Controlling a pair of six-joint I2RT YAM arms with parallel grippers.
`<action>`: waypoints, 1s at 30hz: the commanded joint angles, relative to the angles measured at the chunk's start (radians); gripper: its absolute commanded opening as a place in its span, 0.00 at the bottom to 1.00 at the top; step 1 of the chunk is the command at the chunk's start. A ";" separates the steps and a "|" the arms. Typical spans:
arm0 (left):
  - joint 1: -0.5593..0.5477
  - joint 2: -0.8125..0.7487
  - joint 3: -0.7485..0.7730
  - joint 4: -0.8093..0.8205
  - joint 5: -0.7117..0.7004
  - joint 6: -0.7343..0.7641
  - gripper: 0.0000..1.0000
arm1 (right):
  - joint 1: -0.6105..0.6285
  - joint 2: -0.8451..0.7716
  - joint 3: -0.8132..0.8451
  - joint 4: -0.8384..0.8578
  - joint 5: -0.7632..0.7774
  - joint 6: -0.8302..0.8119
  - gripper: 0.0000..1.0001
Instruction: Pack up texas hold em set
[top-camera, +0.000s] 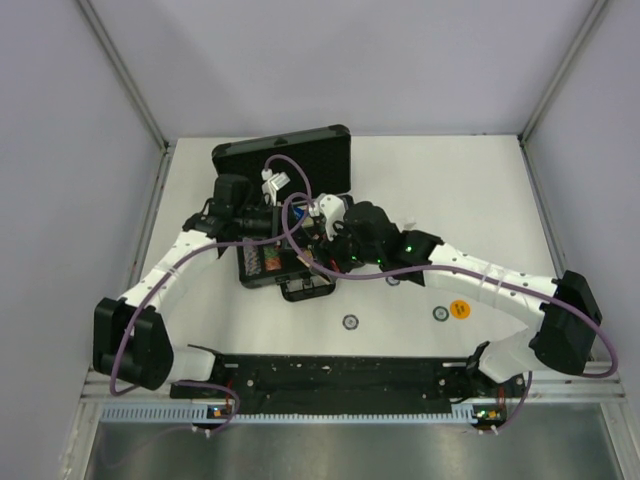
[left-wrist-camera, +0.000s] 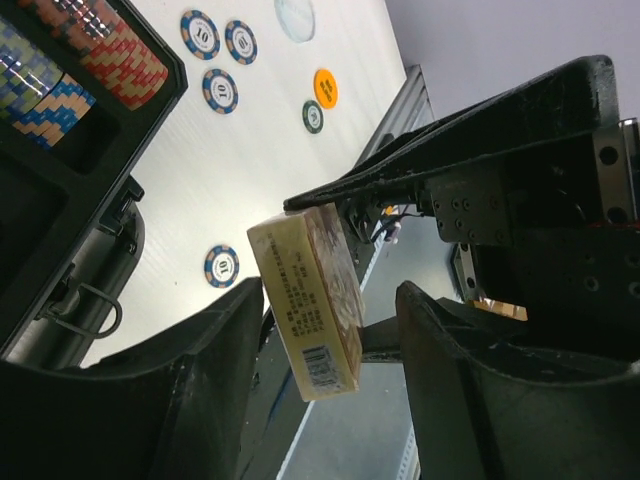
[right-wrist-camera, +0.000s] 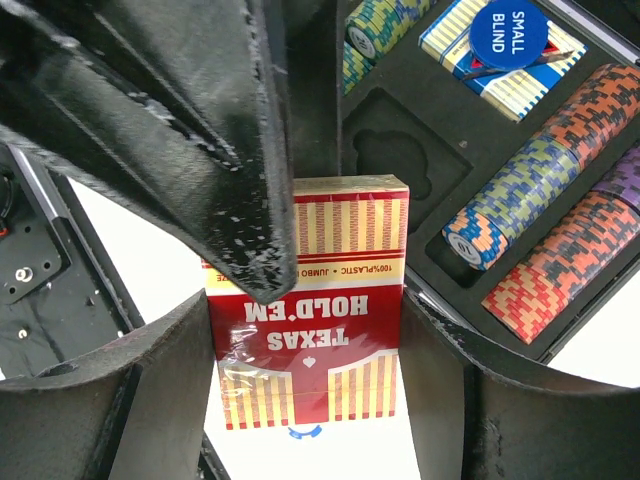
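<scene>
top view: black case (top-camera: 290, 155) open on the counter (top-camera: 480, 200), plain pale walls (top-camera: 60, 100) around, loose chips (top-camera: 350, 322) and an orange disc (top-camera: 459, 309) not packed yet. left wrist: left hand (left-wrist-camera: 330, 310) sits apart around the red deck (left-wrist-camera: 305, 300). right wrist: right hand (right-wrist-camera: 307, 320) looks clamped on it beside the case, chip rows (right-wrist-camera: 540, 170) and blue deck (right-wrist-camera: 520, 90) already in.

The case (top-camera: 305, 290) sat open on the table (top-camera: 460, 190), back left of centre, with its lid (top-camera: 300, 150) up behind. Rows of chips (right-wrist-camera: 540, 190) lay inside it, next to a boxed deck (right-wrist-camera: 520, 85) with a disc (right-wrist-camera: 508, 35) on top. A second deck (right-wrist-camera: 305, 330) hung between the fingers of the right gripper (right-wrist-camera: 310, 300), just off the case's edge. Loose chips (top-camera: 350, 322) lay on the table in front of the case.
</scene>
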 joint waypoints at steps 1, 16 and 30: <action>0.006 0.002 0.113 -0.262 -0.015 0.222 0.61 | 0.018 -0.010 0.051 0.088 0.009 -0.022 0.48; 0.003 0.031 0.093 -0.209 0.050 0.148 0.25 | 0.023 0.008 0.037 0.120 -0.008 -0.032 0.48; 0.006 0.009 0.107 -0.187 -0.143 0.105 0.00 | 0.024 -0.061 -0.030 0.140 0.076 -0.022 0.92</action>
